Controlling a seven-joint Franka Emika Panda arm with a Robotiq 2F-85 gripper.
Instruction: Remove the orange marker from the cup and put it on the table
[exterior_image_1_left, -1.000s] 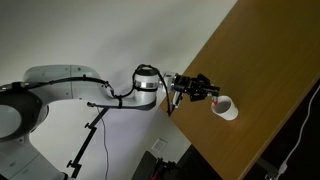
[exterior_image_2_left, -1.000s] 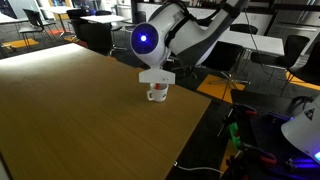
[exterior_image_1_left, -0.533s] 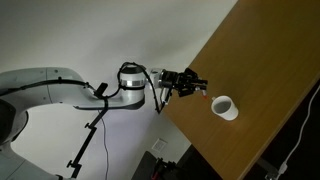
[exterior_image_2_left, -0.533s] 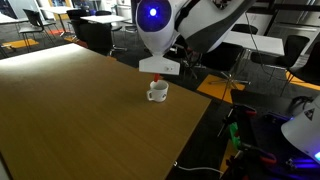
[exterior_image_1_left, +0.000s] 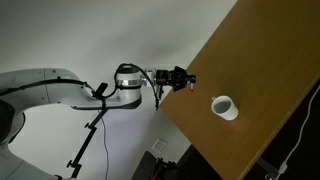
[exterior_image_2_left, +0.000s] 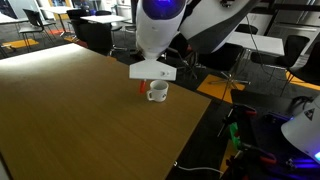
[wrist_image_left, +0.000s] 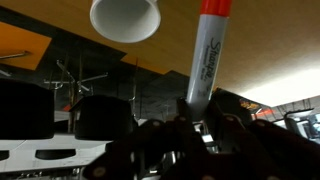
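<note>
**Marker clear of the cup, held in the air.** In the wrist view the gripper (wrist_image_left: 199, 120) is clamped on the lower barrel of the orange marker (wrist_image_left: 204, 58), whose orange cap points away from the fingers. The cup (wrist_image_left: 125, 18) stands apart from the marker, with its rim free. In an exterior view the gripper (exterior_image_1_left: 180, 77) hangs near the edge of the table (exterior_image_1_left: 262, 60), well apart from the cup (exterior_image_1_left: 224, 106). The marker looks light, stiff and smooth-sided, so it is judged likely to pivot or slip in a narrow pinch and to roll once laid on the flat wood. A hold near mid-barrel, across its length, seems soundest. The cap end is best left alone, since it may pull off. The set-down is not yet made.
</note>
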